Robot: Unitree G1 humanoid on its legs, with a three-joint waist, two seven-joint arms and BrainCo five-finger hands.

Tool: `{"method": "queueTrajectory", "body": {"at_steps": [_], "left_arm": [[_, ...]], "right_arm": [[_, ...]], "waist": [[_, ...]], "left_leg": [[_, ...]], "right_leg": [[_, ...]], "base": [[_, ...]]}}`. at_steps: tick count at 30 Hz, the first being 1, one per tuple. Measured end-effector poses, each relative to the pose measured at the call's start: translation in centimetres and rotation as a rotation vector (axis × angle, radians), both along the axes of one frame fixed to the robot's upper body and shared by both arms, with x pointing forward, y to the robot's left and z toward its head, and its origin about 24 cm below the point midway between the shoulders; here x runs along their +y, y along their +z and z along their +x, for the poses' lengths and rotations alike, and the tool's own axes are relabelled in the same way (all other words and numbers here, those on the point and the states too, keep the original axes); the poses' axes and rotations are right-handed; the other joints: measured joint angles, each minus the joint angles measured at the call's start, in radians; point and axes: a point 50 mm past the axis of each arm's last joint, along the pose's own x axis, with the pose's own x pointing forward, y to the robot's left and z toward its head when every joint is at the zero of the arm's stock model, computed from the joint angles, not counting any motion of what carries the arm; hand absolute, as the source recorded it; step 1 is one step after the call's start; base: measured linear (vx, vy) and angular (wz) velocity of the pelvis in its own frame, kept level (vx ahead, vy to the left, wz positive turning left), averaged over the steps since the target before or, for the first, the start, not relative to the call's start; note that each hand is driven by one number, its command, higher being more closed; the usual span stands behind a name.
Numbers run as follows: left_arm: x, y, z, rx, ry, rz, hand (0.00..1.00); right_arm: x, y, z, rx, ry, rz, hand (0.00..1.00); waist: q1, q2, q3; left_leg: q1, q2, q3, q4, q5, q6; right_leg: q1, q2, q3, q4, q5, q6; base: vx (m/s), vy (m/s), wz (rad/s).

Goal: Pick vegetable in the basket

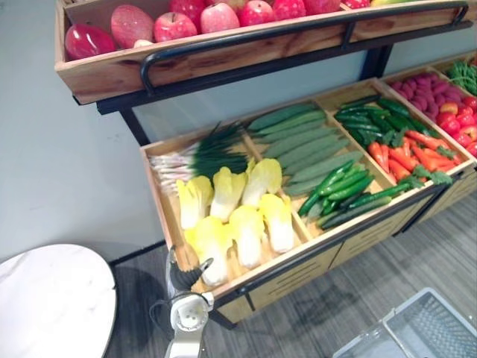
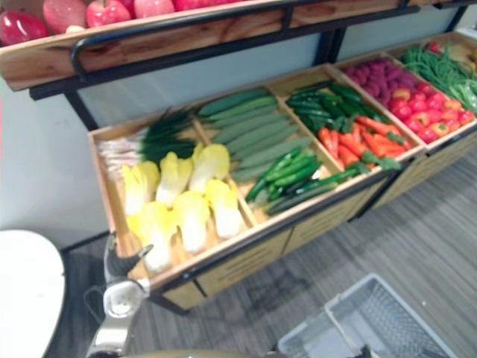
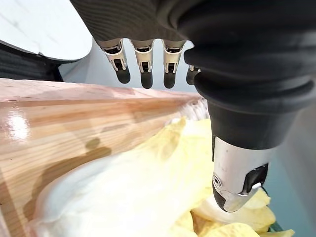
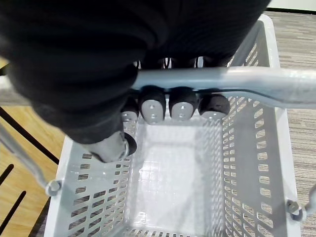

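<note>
**Left robot hand** point(image 1: 190, 274)
- Location: front-left corner of the lower crate point(image 1: 158, 195), above the nearest cabbage point(image 3: 133, 197).
- State: spread. The fingers point(image 3: 143, 69) hang straight in a row, the thumb point(image 3: 237, 182) stands well apart from them, and nothing is held.
- Contact with the leaves cannot be confirmed.
- Probable reason: the head is broad, so the robot hand is set wide to straddle it before closing.

**Right robot hand** point(image 4: 170, 106)
- Location: low on the robot's right, in front of the stand.
- State: curled round the grey handle point(image 4: 276, 86) of the basket point(image 4: 247, 163).
- Probable reason: the basket hangs mouth-up close to the stand, so a picked vegetable has only a short way to travel.

**Basket**
- Pale grey with slotted walls.
- No vegetable lies in it.

**Task's thing**
- The cabbage is yellow-leaved with a white stem.
- It lies in its compartment beside the wooden side wall point(image 3: 74, 123), with other heads of the same kind around it.
- It has not yet been lifted, so the task appears to be at the reach-and-grasp step.
- The loose, smooth leaves may slip, so a grip low on the firm stem seems safer.

**Other stock**
- Spring onions point(image 1: 201, 153) lie behind the cabbages.
- Cucumbers point(image 1: 302, 142) fill the next compartment, with green peppers point(image 1: 339, 190) at its front.
- Carrots point(image 1: 406, 153) lie further right.
- Red fruit point(image 1: 216, 19) sits on the upper shelf.
</note>
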Motion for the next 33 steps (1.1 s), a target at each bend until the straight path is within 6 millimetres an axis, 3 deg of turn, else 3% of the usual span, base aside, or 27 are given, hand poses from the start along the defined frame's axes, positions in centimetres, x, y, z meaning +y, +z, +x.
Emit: {"method": "queueTrajectory", "body": {"at_steps": [12, 33], "left_arm": [[1.0, -1.5, 0.0, 0.072, 0.062, 0.042, 0.0], [0.7, -1.2, -0.3, 0.077, -0.021, 0.056, 0.0]], "right_arm": [[0.1, 0.1, 0.5, -0.001, 0.032, -0.007, 1.0], [0.5, 0.0, 0.7, -0.004, 0.067, -0.032, 1.0]], "waist": [[-0.01, 0.001, 0.0], [-0.007, 0.004, -0.001]], "left_leg": [[0.003, 0.0, 0.033, 0.0, -0.007, -0.003], [0.004, -0.009, 0.054, 0.0, -0.008, -0.003]], "right_leg": [[-0.019, 0.002, 0.033, -0.004, 0.009, 0.0], [-0.026, -0.004, 0.053, -0.018, 0.024, 0.005]], "base": [[0.0, -0.001, -0.08], [0.0, -0.002, -0.03]]}}
